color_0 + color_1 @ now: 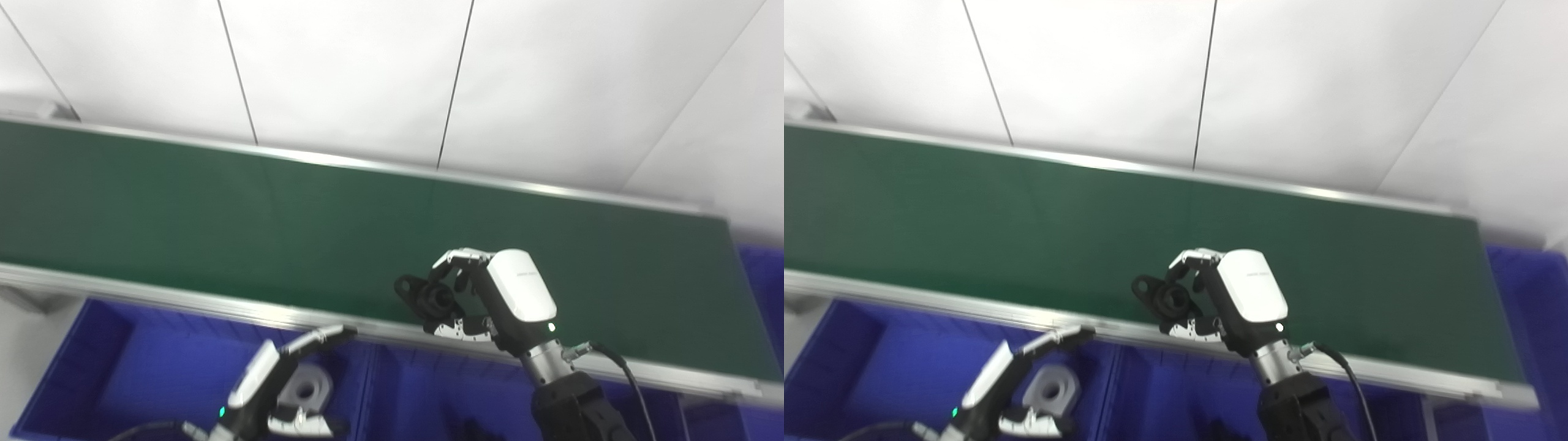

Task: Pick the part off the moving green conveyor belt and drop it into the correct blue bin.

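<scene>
- The green conveyor belt (pixel 245 214) ran slantwise across the view, edged by pale metal rails, with white wall panels (pixel 343 67) behind it.
- The right hand (pixel 490 294) hung over the near part of the belt, its white back plate turned up toward the cameras.
- Its fingers (pixel 456 258) curled over from above and its thumb (pixel 459 327) came in from below, so that it pinched a black part (pixel 429 296) between them.
- The black part looked like a short round body with a hole in it and a small lug sticking out to the left; whether it touched the belt could not be told.
- A dark cable (pixel 625 367) trailed from the right wrist across the near rail.
- The left hand (pixel 278 386) sat low, in front of the near rail and over a blue bin (pixel 73 361).
- Its fingers were spread, one reaching up to the rail, and it gripped nothing.
- A grey part (pixel 309 383) with a round hole lay in the blue bin, between the left hand's fingers and thumb as seen from the head; contact could not be told.
- A second blue bin (pixel 429 392) stood just beside the first, under the right wrist.
- More blue showed at the belt's right end (pixel 1525 282).
</scene>
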Action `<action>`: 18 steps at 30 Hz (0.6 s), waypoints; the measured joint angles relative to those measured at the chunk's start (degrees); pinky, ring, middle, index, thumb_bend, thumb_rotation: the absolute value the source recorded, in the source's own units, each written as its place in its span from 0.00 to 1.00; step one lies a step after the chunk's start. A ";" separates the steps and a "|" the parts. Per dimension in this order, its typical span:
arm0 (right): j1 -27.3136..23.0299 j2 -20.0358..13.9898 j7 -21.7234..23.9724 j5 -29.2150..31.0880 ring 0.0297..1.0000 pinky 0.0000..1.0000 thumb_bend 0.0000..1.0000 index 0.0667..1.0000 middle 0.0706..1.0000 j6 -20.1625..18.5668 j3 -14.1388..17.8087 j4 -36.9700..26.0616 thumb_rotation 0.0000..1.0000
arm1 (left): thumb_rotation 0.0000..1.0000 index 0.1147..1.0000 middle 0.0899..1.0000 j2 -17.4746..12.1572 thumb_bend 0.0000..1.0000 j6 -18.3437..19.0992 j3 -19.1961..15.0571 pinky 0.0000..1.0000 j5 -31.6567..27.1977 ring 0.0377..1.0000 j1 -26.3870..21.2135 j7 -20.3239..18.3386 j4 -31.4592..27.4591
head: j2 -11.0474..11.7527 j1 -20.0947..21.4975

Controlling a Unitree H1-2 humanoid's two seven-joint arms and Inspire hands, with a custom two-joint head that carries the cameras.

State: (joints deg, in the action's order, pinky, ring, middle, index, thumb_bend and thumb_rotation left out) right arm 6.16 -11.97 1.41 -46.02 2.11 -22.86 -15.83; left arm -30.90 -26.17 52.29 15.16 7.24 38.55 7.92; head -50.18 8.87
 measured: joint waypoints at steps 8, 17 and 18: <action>10.52 0.05 3.34 0.82 0.40 0.30 0.51 0.43 0.51 -0.09 1.31 -7.04 0.00 | 0.68 0.77 0.78 -0.93 0.74 0.00 -1.66 0.72 -1.17 0.76 0.93 -1.81 -3.56 | -3.07 2.63; 18.10 -0.04 5.53 0.51 0.39 0.32 0.51 0.43 0.51 -0.11 1.35 -9.79 0.00 | 0.69 0.75 0.75 -1.78 0.75 0.00 -6.23 0.68 -3.30 0.73 1.94 -5.89 -5.26 | -5.89 4.75; 18.69 -0.11 5.52 0.47 0.42 0.29 0.51 0.42 0.50 -0.10 1.33 -9.44 0.00 | 0.68 0.75 0.75 -1.76 0.75 0.00 -6.72 0.68 -3.30 0.73 2.00 -6.10 -5.31 | -5.98 4.75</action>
State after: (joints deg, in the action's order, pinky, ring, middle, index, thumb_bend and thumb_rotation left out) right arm 24.85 -12.08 6.93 -45.55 2.01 -21.54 -25.27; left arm -32.66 -26.17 45.57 11.86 9.23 32.45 2.62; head -56.16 13.62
